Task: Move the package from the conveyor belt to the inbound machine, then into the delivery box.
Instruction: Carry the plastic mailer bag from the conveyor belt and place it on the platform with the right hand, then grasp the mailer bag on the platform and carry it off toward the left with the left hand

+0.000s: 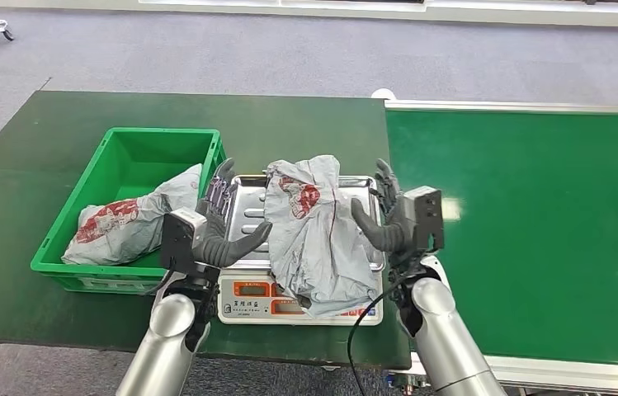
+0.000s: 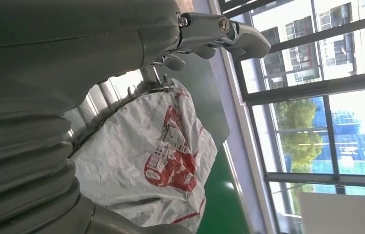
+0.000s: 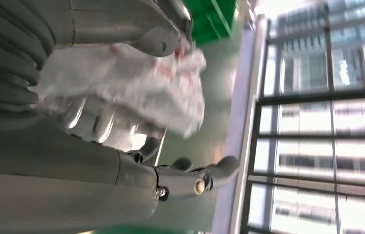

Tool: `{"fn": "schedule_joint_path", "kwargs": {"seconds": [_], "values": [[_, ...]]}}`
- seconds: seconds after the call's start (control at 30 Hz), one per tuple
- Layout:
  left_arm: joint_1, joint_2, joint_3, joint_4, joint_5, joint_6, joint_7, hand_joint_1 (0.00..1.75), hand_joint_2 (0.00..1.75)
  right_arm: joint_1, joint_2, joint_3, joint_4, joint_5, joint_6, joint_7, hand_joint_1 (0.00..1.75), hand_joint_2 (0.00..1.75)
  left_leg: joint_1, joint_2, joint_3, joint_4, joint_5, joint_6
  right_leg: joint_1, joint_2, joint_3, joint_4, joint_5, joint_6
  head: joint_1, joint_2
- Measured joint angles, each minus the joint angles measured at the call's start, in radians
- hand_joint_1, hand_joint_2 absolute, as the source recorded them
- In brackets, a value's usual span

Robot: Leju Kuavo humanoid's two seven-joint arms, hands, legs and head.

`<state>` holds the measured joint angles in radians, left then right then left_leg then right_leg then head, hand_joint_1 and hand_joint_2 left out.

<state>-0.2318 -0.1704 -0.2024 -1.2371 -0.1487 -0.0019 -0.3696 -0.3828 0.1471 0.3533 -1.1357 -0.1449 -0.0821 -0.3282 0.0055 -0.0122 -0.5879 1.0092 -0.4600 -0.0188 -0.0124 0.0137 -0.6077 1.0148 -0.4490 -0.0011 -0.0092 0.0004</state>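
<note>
1. Currently the package (image 1: 315, 235), a crumpled grey bag with red print, lies on the scale (image 1: 249, 206) at frame centre, draped over its front edge.
2. Left hand (image 1: 223, 227) sits just left of the package, fingers spread wide, holding nothing.
3. Right hand (image 1: 388, 216) sits just right of it, also wide and empty; thumb near the bag, contact unclear.
4. Green crate (image 1: 136, 153) at left holds a second grey bag (image 1: 128, 221).
5. Conveyor belt (image 1: 528, 231) fills the right side.
</note>
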Motion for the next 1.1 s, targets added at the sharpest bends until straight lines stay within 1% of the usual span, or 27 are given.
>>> {"fn": "schedule_joint_path", "kwargs": {"seconds": [0.13, 0.3, 0.37, 0.43, 0.5, 0.63, 0.73, 0.83, 0.87, 0.97, 1.0, 1.1], "values": [[-0.043, 0.002, -0.03, 0.066, -0.107, 0.022, -0.005, 0.0, 1.75, 0.062, -0.013, -0.053, -0.044, -0.038, 0.048, -0.02, 0.0, 1.75, 0.0, 0.001, 0.0, 0.0, 0.0, 0.0, 0.0, 0.001, 0.0, 0.0, 0.0, 0.0, 0.0, 0.0], [-0.072, 0.002, -0.05, 0.12, -0.13, 0.025, -0.01, 0.0, 1.75, 0.1, -0.02, -0.081, -0.081, -0.044, 0.06, -0.022, 0.0, 1.75, 0.0, 0.002, 0.0, 0.0, 0.0, 0.0, 0.0, 0.001, -0.001, 0.0, 0.0, 0.0, 0.0, 0.0], [-0.08, 0.004, -0.059, 0.135, -0.162, 0.019, -0.011, 0.0, 1.75, 0.111, -0.022, -0.086, -0.093, -0.048, 0.078, -0.028, 0.0, 1.75, 0.0, 0.002, 0.0, 0.0, 0.0, 0.0, 0.0, 0.001, -0.001, 0.0, 0.0, 0.0, 0.0, 0.0], [-0.099, 0.011, -0.085, 0.158, -0.248, -0.006, -0.02, 0.0, 1.75, 0.123, -0.025, -0.087, -0.114, -0.057, 0.122, -0.04, 0.0, 1.75, 0.0, 0.002, 0.0, 0.0, 0.0, 0.0, 0.0, 0.001, -0.001, 0.0, 0.0, 0.0, 0.0, 0.0], [-0.133, 0.022, -0.128, 0.202, -0.369, -0.034, -0.037, 0.0, 1.75, 0.137, -0.027, -0.089, -0.142, -0.062, 0.162, -0.043, 0.0, 1.75, 0.0, 0.001, 0.0, 0.0, 0.0, 0.001, 0.0, 0.0, -0.001, 0.0, 0.0, 0.0, 0.0, 0.0], [-0.234, 0.04, -0.223, 0.334, -0.585, -0.104, -0.096, 0.0, 1.75, 0.15, -0.028, -0.1, -0.188, -0.07, 0.209, -0.026, 0.0, 1.75, 0.0, 0.002, 0.0, 0.0, 0.0, 0.001, 0.0, 0.001, 0.0, 0.0, 0.001, 0.001, 0.0, 0.0], [-0.312, 0.058, -0.296, 0.441, -0.669, -0.183, -0.155, 0.0, 1.75, 0.15, -0.032, -0.109, -0.204, -0.081, 0.236, -0.018, 0.0, 1.75, 0.0, 0.003, 0.0, 0.0, 0.0, 0.001, 0.0, 0.002, 0.0, 0.0, 0.001, 0.001, 0.0, 0.0], [-0.379, 0.079, -0.36, 0.529, -0.708, -0.266, -0.2, 0.0, 1.75, 0.15, -0.035, -0.11, -0.212, -0.089, 0.25, -0.014, 0.0, 1.75, 0.0, 0.002, 0.0, 0.0, 0.0, 0.0, 0.0, 0.002, 0.0, 0.0, 0.002, 0.001, 0.0, 0.0], [-0.401, 0.087, -0.379, 0.552, -0.715, -0.294, -0.21, 0.41, 1.75, 0.15, -0.037, -0.11, -0.213, -0.091, 0.254, -0.014, 0.0, 1.75, 0.0, 0.002, 0.0, 0.0, 0.001, 0.0, 0.0, 0.002, 0.0, 0.0, 0.002, 0.001, 0.0, 0.0], [-0.467, 0.115, -0.436, 0.606, -0.725, -0.375, -0.231, 1.71, 1.75, 0.151, -0.042, -0.11, -0.216, -0.098, 0.264, -0.013, 0.0, 1.75, 0.0, 0.003, 0.001, 0.0, 0.001, 0.0, 0.0, 0.002, 0.0, 0.0, 0.002, 0.001, 0.0, 0.0], [-0.485, 0.124, -0.451, 0.618, -0.726, -0.396, -0.234, 1.75, 1.75, 0.151, -0.044, -0.11, -0.217, -0.101, 0.267, -0.013, 0.0, 1.75, 0.0, 0.003, 0.001, 0.0, 0.001, 0.0, 0.0, 0.002, 0.0, 0.0, 0.002, 0.001, 0.0, 0.0], [-0.526, 0.141, -0.489, 0.644, -0.723, -0.429, -0.233, 1.75, 1.75, 0.151, -0.046, -0.11, -0.219, -0.107, 0.271, -0.012, 0.0, 1.75, 0.0, 0.002, 0.001, 0.0, 0.001, 0.0, 0.0, 0.002, 0.0, 0.0, 0.002, 0.001, 0.0, 0.0]]}}
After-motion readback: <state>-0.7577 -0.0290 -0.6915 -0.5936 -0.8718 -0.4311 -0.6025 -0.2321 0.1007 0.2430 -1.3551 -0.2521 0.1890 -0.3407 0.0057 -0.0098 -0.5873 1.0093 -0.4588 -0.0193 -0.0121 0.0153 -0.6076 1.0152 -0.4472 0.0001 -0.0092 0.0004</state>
